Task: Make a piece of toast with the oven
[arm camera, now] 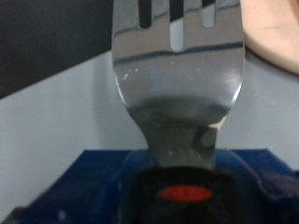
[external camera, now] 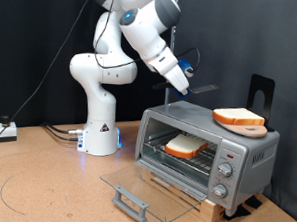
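The silver oven [external camera: 248, 154] stands at the exterior view's right with its glass door [external camera: 150, 181] dropped flat open and the grey bar handle [external camera: 130, 202] at the front. The piece of toast [external camera: 186, 145], pale with an orange-tan crust, lies on the wire rack inside. My gripper [external camera: 180, 77] hovers above the oven's top near its left end, shut on a black-handled metal spatula [external camera: 193, 88]. In the wrist view the slotted spatula blade [arm camera: 177, 65] fills the frame above the oven's grey top [arm camera: 56, 131].
A round wooden board [external camera: 238, 118] lies on the oven's top right; its edge shows in the wrist view [arm camera: 278, 33]. Knobs [external camera: 225, 171] sit on the oven's right panel. A slatted wooden base [external camera: 196, 199] lies under the oven. Cables [external camera: 57, 131] run along the table.
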Available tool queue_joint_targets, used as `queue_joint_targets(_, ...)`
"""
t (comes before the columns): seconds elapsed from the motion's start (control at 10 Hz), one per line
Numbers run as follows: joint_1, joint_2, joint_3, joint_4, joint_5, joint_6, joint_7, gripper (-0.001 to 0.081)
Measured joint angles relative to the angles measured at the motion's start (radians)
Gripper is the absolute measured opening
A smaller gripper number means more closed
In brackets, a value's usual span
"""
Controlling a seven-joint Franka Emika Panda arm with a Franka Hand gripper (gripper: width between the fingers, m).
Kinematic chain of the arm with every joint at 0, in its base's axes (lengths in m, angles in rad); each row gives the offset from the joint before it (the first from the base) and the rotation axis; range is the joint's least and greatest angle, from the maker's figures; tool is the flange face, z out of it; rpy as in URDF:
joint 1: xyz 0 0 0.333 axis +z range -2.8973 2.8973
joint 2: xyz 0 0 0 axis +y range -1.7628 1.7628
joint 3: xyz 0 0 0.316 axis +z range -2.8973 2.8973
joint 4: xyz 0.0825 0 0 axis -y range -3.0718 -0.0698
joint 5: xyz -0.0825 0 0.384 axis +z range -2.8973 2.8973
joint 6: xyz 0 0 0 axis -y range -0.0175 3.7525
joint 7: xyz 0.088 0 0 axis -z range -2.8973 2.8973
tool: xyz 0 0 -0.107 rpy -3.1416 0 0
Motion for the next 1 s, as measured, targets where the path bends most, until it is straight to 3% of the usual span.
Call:
queue_joint_targets(0.2,0.001,0.015,0.113,-0.018,0.069,0.069,0.007,0.0422)
queue_joint_targets(0.4,0.0,0.047,0.186,-0.022,0.145,0.123,0.006,0.0422)
queue_joint_targets(0.5,-0.002,0.062,0.201,-0.021,0.167,0.133,0.003,0.0422)
queue_joint_targets(0.6,-0.004,0.075,0.204,-0.019,0.181,0.134,-0.001,0.0548)
queue_joint_targets(0.7,-0.005,0.085,0.203,-0.017,0.19,0.134,-0.002,0.0548)
queue_joint_targets(0.8,-0.008,0.088,0.197,-0.015,0.192,0.13,-0.005,0.0744)
queue_joint_targets(0.9,-0.008,0.088,0.178,-0.012,0.192,0.119,-0.009,0.0744)
queue_joint_targets(1.0,-0.009,0.088,0.15,-0.008,0.192,0.097,-0.016,0.0795)
